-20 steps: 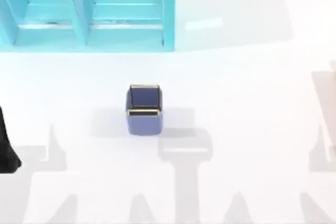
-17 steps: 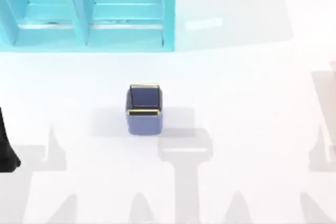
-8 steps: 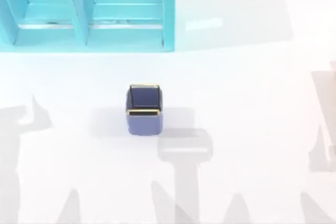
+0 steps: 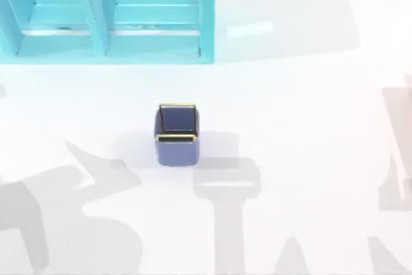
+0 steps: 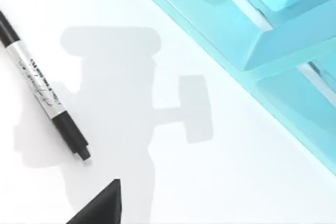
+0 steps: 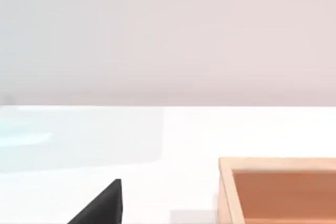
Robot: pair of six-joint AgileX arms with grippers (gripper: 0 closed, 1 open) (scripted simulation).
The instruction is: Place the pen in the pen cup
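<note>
Pick not started, nothing done yet.
Shelf unit (image 4: 109,14) at table back-left; pen cup (image 4: 176,134) mid-table, empty as far as you can see. Pen (image 5: 44,87) lies flat on the table near the shelf, ungripped. Left gripper's opening: cannot tell. Grasp and drop remain.

A dark fingertip (image 5: 100,205) of the left gripper juts into the left wrist view, hanging above the white table. A like dark fingertip (image 6: 102,205) of the right gripper shows in the right wrist view, held low over the table, facing level
</note>
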